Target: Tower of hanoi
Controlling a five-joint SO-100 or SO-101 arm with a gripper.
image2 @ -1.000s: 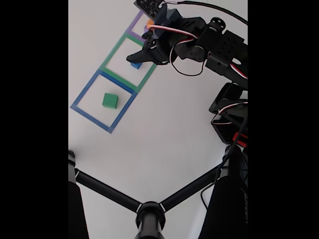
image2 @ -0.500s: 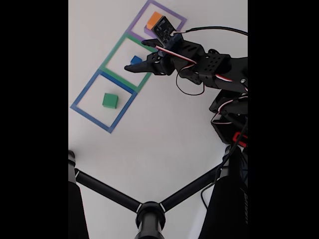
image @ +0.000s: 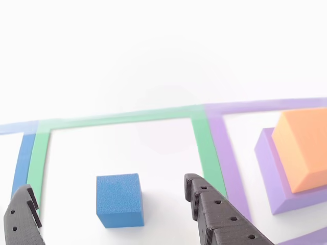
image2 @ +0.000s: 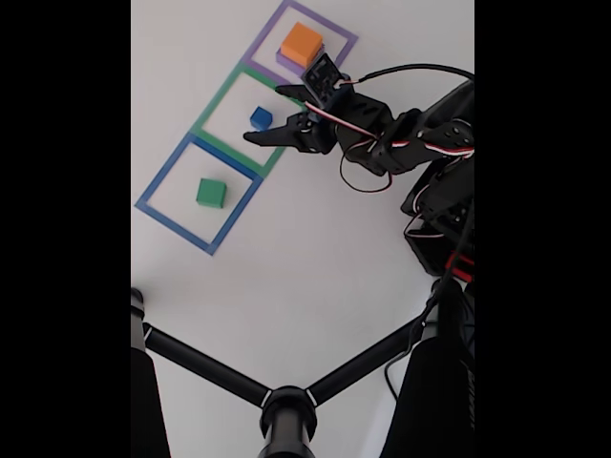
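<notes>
The blue cube [image2: 261, 117] stands inside the green tape square [image2: 215, 103]. My gripper [image2: 263, 114] is open, one fingertip on each side of the cube with gaps to both. In the other view the blue cube [image: 118, 199] sits between the black fingers [image: 214, 214] of the gripper [image: 106, 185]. The orange block [image2: 302, 43] lies on the purple block [image2: 285, 61] inside the purple tape square [image2: 342, 40], and both blocks show at the right edge of the other view, orange [image: 304, 150] on purple [image: 273, 176]. A green block [image2: 210, 192] rests in the blue tape square [image2: 153, 189].
The arm's base and cables [image2: 439, 219] fill the right side of the fixed view. A black tripod-like stand [image2: 286, 410] spreads across the bottom. White table lies between the stand and the tape squares. Green tape [image: 204, 143] and purple tape [image: 230, 158] run just right of the cube.
The gripper has moved away from over the purple square, uncovering the orange block. The blue cube stays in place on the table.
</notes>
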